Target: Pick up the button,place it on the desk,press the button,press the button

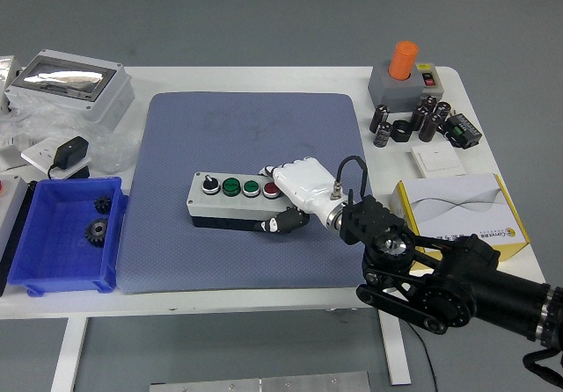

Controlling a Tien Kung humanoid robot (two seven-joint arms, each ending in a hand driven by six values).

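The right robot hand grips the button box on the blue mat; both presses seem left.

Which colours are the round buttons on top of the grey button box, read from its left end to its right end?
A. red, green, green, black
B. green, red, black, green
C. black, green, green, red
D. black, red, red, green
C: on the button box a black knob sits at the left end, two green buttons follow, and the red one is beside the right hand.
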